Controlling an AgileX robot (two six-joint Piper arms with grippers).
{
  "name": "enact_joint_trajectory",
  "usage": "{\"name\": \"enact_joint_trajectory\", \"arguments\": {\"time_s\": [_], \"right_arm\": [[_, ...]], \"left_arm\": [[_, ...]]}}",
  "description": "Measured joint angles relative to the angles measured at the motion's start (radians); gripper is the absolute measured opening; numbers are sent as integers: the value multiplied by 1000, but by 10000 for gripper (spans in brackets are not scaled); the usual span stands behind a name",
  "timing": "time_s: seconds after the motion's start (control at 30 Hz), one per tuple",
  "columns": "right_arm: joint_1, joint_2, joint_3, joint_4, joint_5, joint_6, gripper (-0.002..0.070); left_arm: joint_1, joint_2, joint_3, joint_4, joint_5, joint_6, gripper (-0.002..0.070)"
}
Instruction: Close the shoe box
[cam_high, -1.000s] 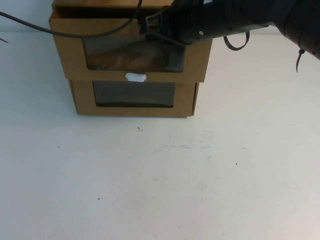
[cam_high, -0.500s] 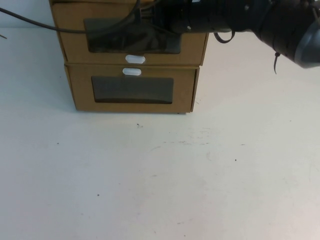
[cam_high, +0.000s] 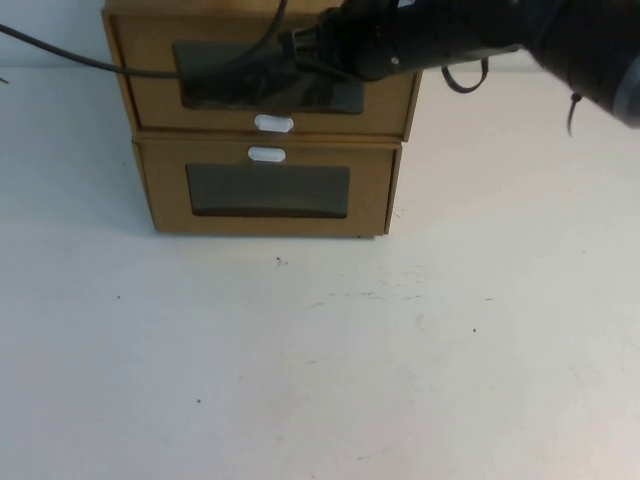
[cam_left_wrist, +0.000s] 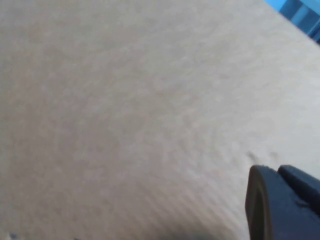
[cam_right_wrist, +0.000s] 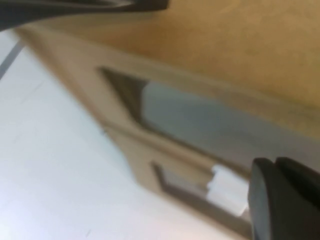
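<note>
Two brown cardboard boxes sit stacked at the far side of the white surface (cam_high: 320, 360), and the one on top is the shoe box (cam_high: 150, 95), its wide clear window facing the camera with the small white pull tab (cam_high: 273, 123) just below that window. Its front panel sits close to flush with the front of the lower box (cam_high: 270, 190), only a slight overhang showing along the bottom edge, so the drawer looks pushed in or very nearly so. The lower box carries its own white tab (cam_high: 266, 154) above its window, and the two tabs lie almost touching, one over the other. Over on the right, the black right arm reaches in from the upper right corner and its right tool (cam_high: 315, 55) is up against the window of the shoe box, near the window's right half; whether its fingers are apart or together, I cannot tell, they merge with the dark window. A black cable (cam_high: 100, 66) trails across the top left of the shoe box. The right wrist view looks along both box fronts, windows and a white tab in sight. The left tool (cam_left_wrist: 282, 205) shows only as a dark edge in its own wrist view, over the plain pale tabletop; its state I cannot tell either.
</note>
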Motion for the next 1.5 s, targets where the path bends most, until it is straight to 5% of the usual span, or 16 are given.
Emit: {"name": "enact_joint_trajectory", "arguments": {"time_s": [0.47,0.67,0.93,1.23,1.5], "right_arm": [[0,-394,116,-83,281,12,-11],[0,-713,450,-198,235,161,-11],[-2,-1276,911,-240,225,264,-11],[-5,-1722,1209,-318,301,384,-11],[-8,-1833,1463,-320,-51,411,-11]], "left_arm": [[0,-343,107,236,-21,-59,-2],[0,-604,470,218,-222,-4,-2],[0,-1098,1085,-3,-466,203,-2],[0,-1648,1593,-86,-711,272,-2],[0,-1832,1790,-87,-776,386,-2]]}}
